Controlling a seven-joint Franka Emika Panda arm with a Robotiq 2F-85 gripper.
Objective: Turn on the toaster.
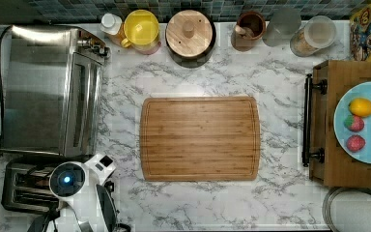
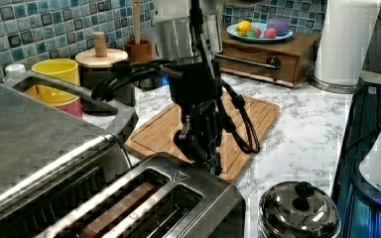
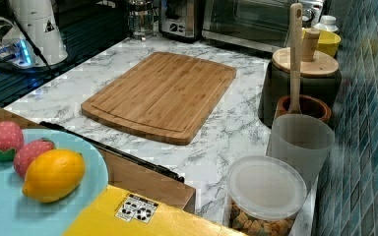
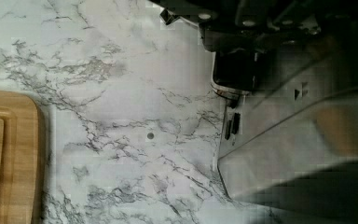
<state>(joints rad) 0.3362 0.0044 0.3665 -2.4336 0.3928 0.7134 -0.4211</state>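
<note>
Toaster [image 1: 24, 186] sits at the top view's lower left, in front of the toaster oven [image 1: 48, 89]; gripper [image 2: 203, 148] hangs by its lever end, finger spread cannot tell. Best move, I'd judge: center on the lever [image 4: 233, 74], press straight down until it latches.

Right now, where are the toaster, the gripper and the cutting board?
toaster [image 2: 144, 198], left view, steel top beside the slots.
gripper [image 2: 206, 158], left view, fingertips at the toaster's far edge.
cutting board [image 1: 200, 138], top view, middle of the wood.
</note>
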